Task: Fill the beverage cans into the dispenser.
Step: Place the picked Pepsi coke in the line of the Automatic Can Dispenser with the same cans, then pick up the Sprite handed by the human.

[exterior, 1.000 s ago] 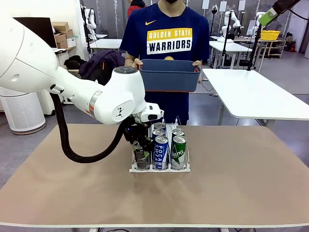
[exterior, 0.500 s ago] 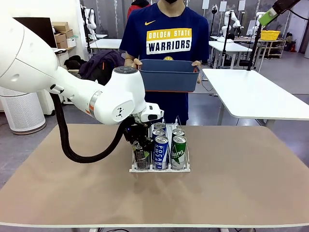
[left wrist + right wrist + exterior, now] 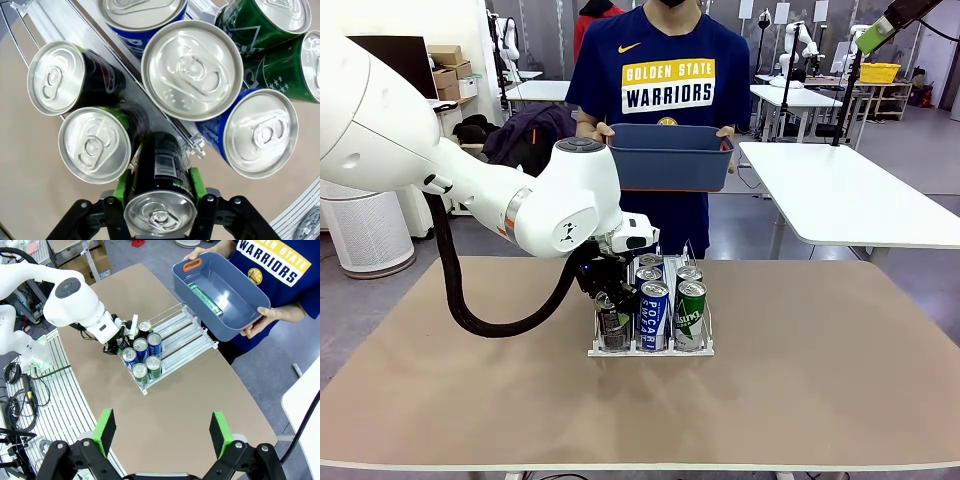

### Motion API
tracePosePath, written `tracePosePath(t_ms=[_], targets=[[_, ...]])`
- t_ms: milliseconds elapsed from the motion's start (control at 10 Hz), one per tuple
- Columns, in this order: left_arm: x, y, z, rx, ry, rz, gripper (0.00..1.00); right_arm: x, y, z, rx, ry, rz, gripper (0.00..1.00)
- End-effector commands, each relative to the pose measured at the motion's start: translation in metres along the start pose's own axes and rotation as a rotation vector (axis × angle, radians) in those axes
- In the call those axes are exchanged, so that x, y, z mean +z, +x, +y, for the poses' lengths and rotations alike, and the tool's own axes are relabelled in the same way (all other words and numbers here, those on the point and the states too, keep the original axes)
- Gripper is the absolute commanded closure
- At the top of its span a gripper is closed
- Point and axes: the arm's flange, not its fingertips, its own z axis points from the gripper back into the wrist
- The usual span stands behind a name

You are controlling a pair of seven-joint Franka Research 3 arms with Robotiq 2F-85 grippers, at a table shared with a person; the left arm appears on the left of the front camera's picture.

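Note:
My left gripper [image 3: 159, 186] is shut on a black-and-green beverage can [image 3: 161, 170], its green pads [image 3: 121, 186] on both sides. In the front view this gripper [image 3: 605, 292] stands over the left lane of the dispenser [image 3: 650, 350], on the can [image 3: 612, 326] at its front. Blue-and-white cans [image 3: 653, 312] fill the middle lane and green cans [image 3: 690, 310] the right one. From the left wrist, two more black-and-green cans [image 3: 94, 145] lie beside the held one. My right gripper [image 3: 162, 434] hangs open high above the table and the dispenser [image 3: 192, 337].
A person at the far side holds a dark blue bin [image 3: 670, 155] in both hands. One green can [image 3: 205, 299] lies inside the bin [image 3: 250, 297]. The brown table [image 3: 820, 380] spreads wide around the dispenser. A white table [image 3: 850, 195] stands at the back right.

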Motion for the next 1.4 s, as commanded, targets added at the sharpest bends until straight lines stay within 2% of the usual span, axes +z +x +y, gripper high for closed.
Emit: tracePosePath(t_ms=[0, 200, 300, 400, 500, 600, 700, 900, 1000, 1300], targets=[[0.0, -0.001, 0.001, -0.002, 0.004, -0.009, 0.42, -0.001, 0.0, 0.0, 0.0, 0.001, 0.0, 0.0], [0.0, -0.001, 0.001, -0.002, 0.004, -0.009, 0.42, -0.001, 0.0, 0.0, 0.0, 0.001, 0.0, 0.0], [0.0, 0.0, 0.0, 0.0, 0.0, 0.0, 0.23, -0.001, 0.0, 0.0, 0.0, 0.001, 0.0, 0.0], [0.004, -0.001, -0.001, 0.005, 0.01, -0.007, 0.23, -0.001, 0.0, 0.0, 0.0, 0.001, 0.0, 0.0], [0.009, -0.003, -0.003, 0.01, 0.027, -0.013, 0.04, -0.001, 0.0, 0.0, 0.0, 0.001, 0.0, 0.0], [0.015, -0.003, -0.003, 0.013, 0.048, -0.017, 0.19, -0.001, 0.0, 0.0, 0.0, 0.001, 0.0, 0.0], [0.02, -0.004, -0.004, 0.02, 0.068, -0.025, 0.0, -0.001, 0.0, 0.0, 0.0, 0.001, 0.0, 0.0], [0.029, -0.007, -0.011, 0.029, 0.101, -0.046, 0.0, -0.001, 0.0, 0.0, 0.0, 0.001, 0.0, 0.0], [0.022, 0.0, -0.001, 0.003, 0.032, -0.034, 0.0, -0.001, 0.0, 0.0, 0.0, 0.001, 0.0, 0.0], [0.022, 0.0, -0.001, 0.003, 0.032, -0.034, 0.0, -0.001, 0.0, 0.0, 0.0, 0.001, 0.0, 0.0]])
